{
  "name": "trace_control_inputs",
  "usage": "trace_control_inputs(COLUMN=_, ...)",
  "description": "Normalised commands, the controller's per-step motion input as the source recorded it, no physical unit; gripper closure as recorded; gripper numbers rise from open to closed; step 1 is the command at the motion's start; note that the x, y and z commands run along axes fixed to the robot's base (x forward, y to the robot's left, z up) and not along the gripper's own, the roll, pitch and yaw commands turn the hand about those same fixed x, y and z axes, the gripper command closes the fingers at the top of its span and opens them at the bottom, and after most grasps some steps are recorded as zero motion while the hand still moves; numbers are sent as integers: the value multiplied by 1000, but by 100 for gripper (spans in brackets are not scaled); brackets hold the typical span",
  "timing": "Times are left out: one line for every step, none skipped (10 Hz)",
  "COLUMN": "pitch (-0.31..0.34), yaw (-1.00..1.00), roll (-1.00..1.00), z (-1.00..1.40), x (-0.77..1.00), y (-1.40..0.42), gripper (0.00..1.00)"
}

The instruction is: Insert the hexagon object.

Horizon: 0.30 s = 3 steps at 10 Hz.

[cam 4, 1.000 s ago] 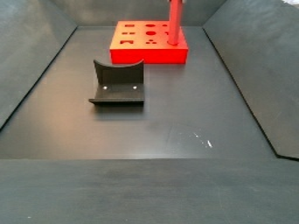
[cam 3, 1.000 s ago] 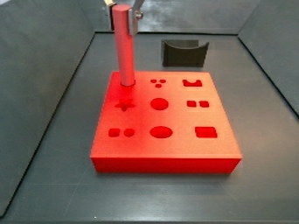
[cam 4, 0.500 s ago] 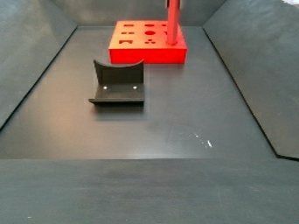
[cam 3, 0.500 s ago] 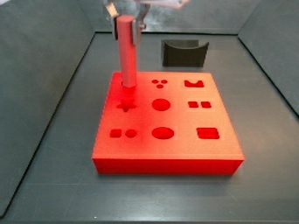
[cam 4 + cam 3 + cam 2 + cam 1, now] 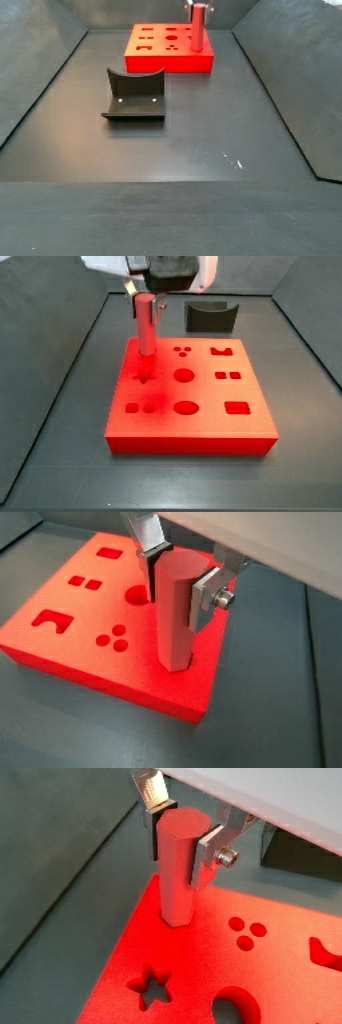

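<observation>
The hexagon object, a long pink-red peg [image 5: 144, 326], stands upright with its lower end in a hole at the back left of the red block [image 5: 201, 421]. Both wrist views show its hexagonal top [image 5: 177, 820] [image 5: 179, 564] between the silver fingers. My gripper [image 5: 179, 848] [image 5: 178, 592] is shut on the peg's upper part, one pad on each side. In a side view the gripper [image 5: 150, 294] sits right over the block's back left. The peg also shows at the block's front right [image 5: 197, 28] in the other side view.
The red block [image 5: 154, 42] has several shaped holes: star, circles, squares. A dark grey curved holder [image 5: 209, 316] [image 5: 135, 95] stands on the dark floor behind the block. Grey walls ring the work area.
The peg has gone lower into the block and stands shorter above it. My gripper has come down with it and now shows in the side view.
</observation>
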Motion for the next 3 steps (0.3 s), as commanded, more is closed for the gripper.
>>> trace_control_inputs(pitch=-90, yaw=-117, roll=-57, z=-926, x=71, y=134, gripper=100)
trace_control_inputs(pitch=-34, yaw=-83, roll=0, z=-434, x=37, y=43, gripper=100)
trace_control_inputs(pitch=0, yaw=0, roll=0, z=0, x=0, y=0, gripper=100)
